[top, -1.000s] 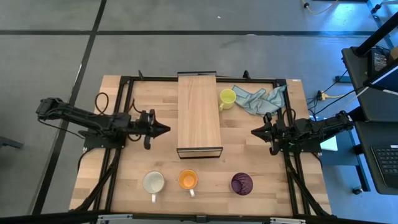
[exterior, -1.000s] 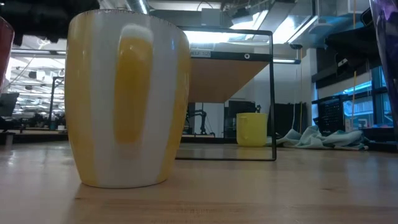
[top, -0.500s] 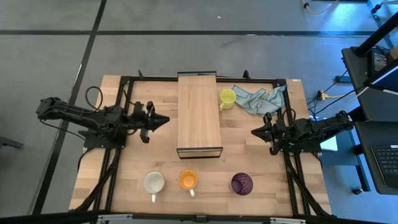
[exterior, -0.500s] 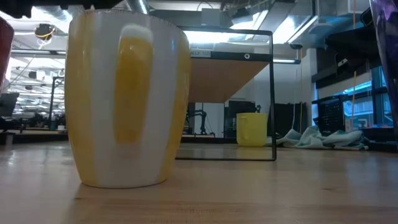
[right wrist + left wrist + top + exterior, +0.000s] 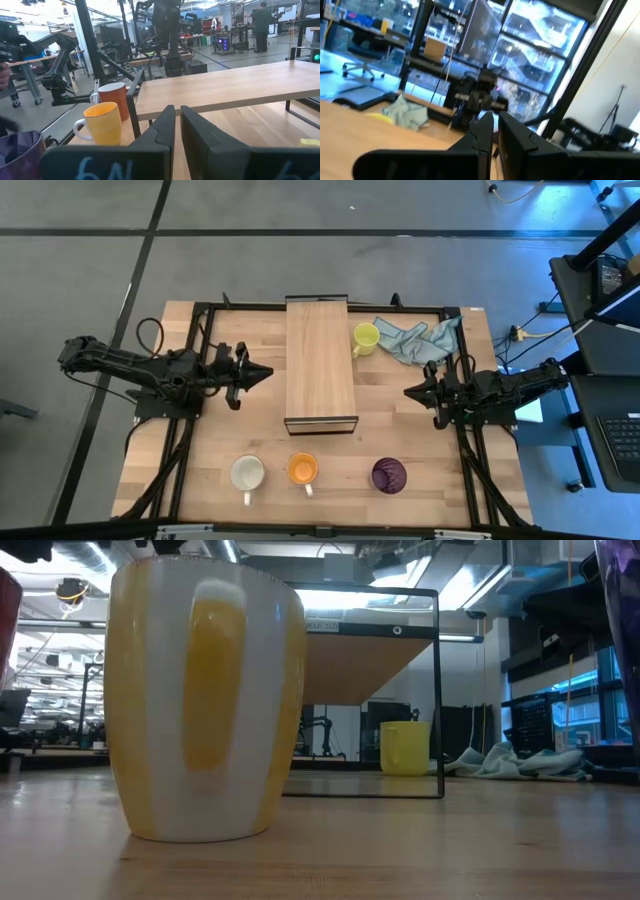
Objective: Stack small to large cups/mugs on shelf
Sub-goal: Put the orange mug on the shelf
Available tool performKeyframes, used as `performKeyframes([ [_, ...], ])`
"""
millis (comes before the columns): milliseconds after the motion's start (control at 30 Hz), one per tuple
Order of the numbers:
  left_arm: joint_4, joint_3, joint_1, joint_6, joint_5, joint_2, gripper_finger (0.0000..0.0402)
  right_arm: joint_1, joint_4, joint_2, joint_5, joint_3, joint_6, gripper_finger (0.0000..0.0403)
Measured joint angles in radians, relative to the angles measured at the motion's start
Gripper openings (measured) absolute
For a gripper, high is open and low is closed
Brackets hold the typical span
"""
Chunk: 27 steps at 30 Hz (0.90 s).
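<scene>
- High view: the shelf [image 5: 320, 365] lies lengthwise down the middle of the tabletop [image 5: 200, 480], its dark frame end toward the near edge. The yellow mug [image 5: 366, 337] stands just beside its right side near the far edge, against the blue-grey cloth [image 5: 418, 340]. The white mug [image 5: 247, 474], orange mug [image 5: 302, 469] and purple mug [image 5: 388, 475] line the near edge. The left gripper [image 5: 262, 372], jaws together and empty, hangs left of the shelf, well apart from every mug; a second ago it sat nearer the near edge. The right gripper [image 5: 408, 392], jaws together and empty, has not moved and waits right of the shelf.
- Low view: the orange mug [image 5: 205, 700] fills the foreground, blocking much; the purple mug is cut off at the right edge. The right gripper shows dark at the upper right, the left only in bits at the top left edge.
- Left wrist view: the cloth [image 5: 405, 114] is blurred; any mug beside it is hard to make out.
- Right wrist view: the closed fingers [image 5: 160, 131] point at the shelf [image 5: 225, 87]; the purple mug [image 5: 20, 147] is cut off.
</scene>
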Motion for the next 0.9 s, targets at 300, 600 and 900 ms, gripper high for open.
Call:
performKeyframes([
  [300, -0.457, 0.0, 0.0, 0.137, 0.093, 0.0, 0.0023, 0.0, 0.0, 0.0, 0.0, 0.0, 0.001, 0.0032],
  [600, -0.58, 0.0, -0.001, 0.147, 0.186, 0.001, 0.0023, 0.0, 0.0, 0.0, 0.0, 0.0, 0.001, 0.0032],
  [900, -0.576, 0.0, 0.0, 0.144, 0.082, 0.001, 0.0023, 0.0, 0.0, 0.0, 0.0, 0.0, 0.0, 0.0032],
])
